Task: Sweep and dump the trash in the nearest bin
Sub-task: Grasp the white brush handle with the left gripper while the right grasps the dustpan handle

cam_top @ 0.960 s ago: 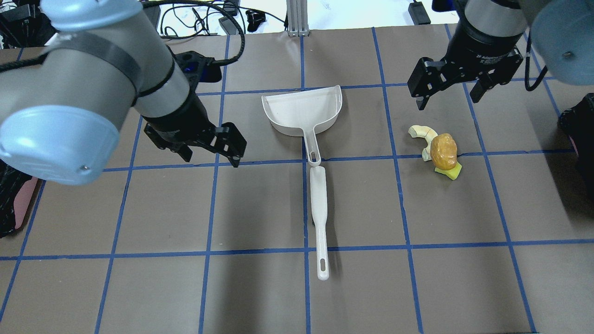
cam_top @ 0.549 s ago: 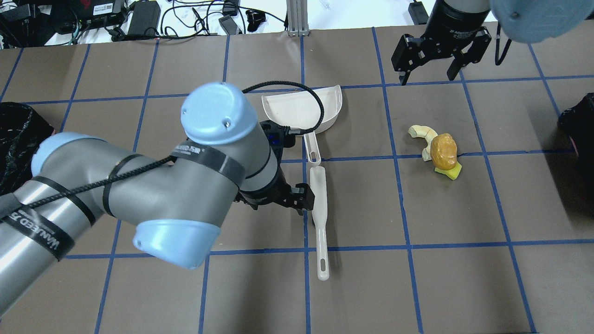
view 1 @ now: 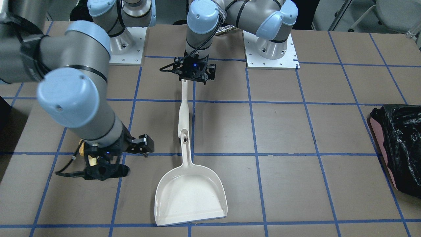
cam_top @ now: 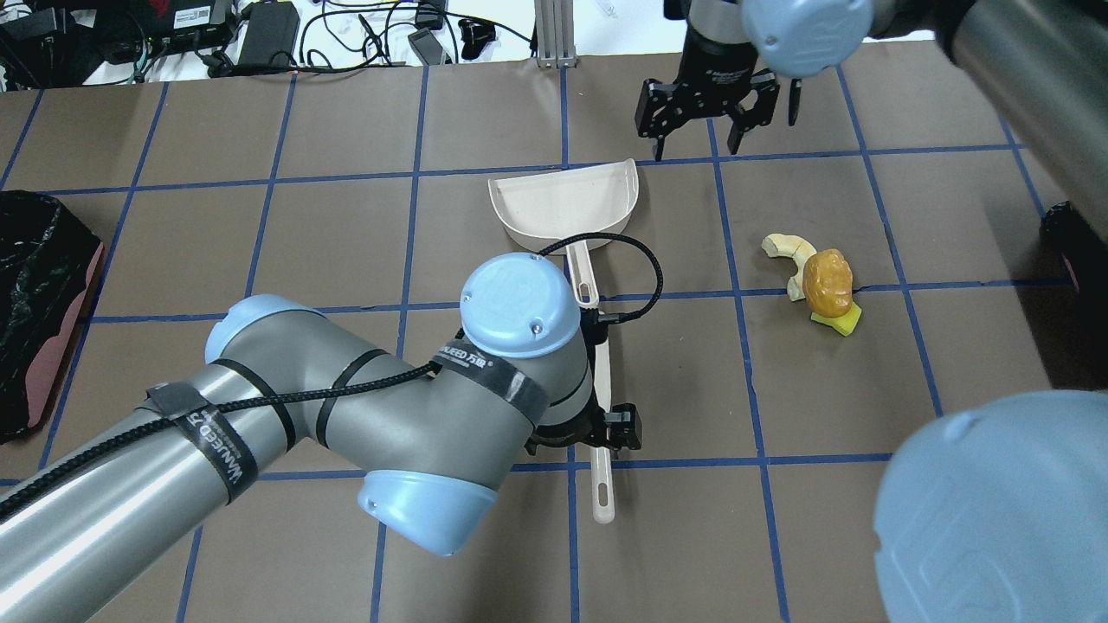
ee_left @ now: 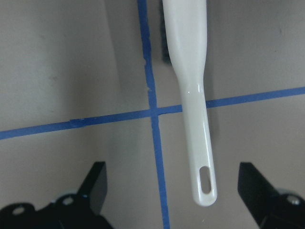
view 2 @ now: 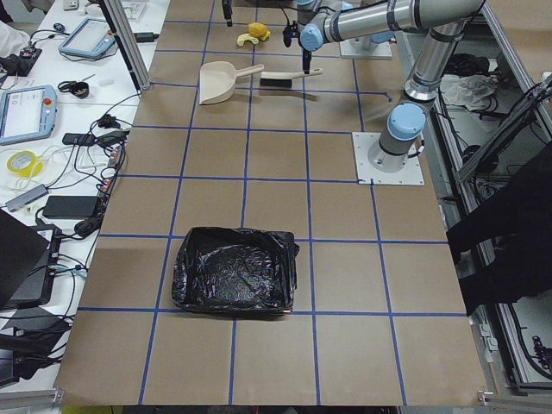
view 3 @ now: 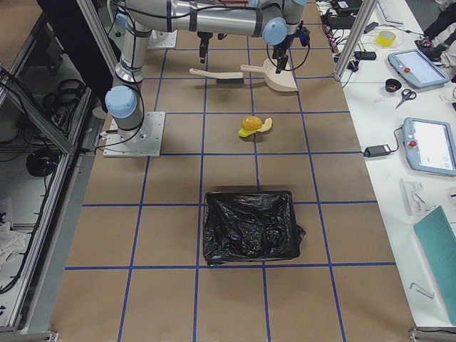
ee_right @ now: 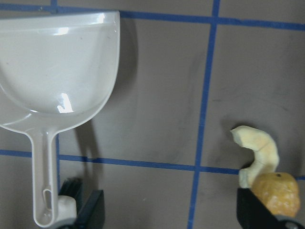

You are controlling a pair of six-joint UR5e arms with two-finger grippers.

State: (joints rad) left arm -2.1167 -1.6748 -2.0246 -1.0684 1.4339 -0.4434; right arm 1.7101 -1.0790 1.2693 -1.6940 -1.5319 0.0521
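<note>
The trash lies together right of centre: an orange-brown lump (cam_top: 827, 281), a cream curved piece (cam_top: 782, 246) and a yellow-green sponge wedge (cam_top: 840, 322). A white brush (cam_top: 601, 493) lies end to end with the white dustpan (cam_top: 563, 203). My left gripper (cam_top: 599, 433) hovers open over the brush handle (ee_left: 199, 138), one finger on each side and not touching it. My right gripper (cam_top: 699, 134) hangs open beyond the dustpan's far right corner. Its wrist view shows the dustpan (ee_right: 52, 67) to the left and the cream piece (ee_right: 257, 145) and lump (ee_right: 279, 191) to the right.
A black-bagged bin (cam_top: 35, 303) stands at the table's left edge and another bin (cam_top: 1078, 234) at the right edge, closer to the trash. Blue tape lines grid the brown table (cam_top: 866, 519). Cables and devices lie past the far edge.
My left arm has swung in from the left and moved down along the brush to its handle. My right gripper has travelled left and farther back, toward the dustpan's far corner.
</note>
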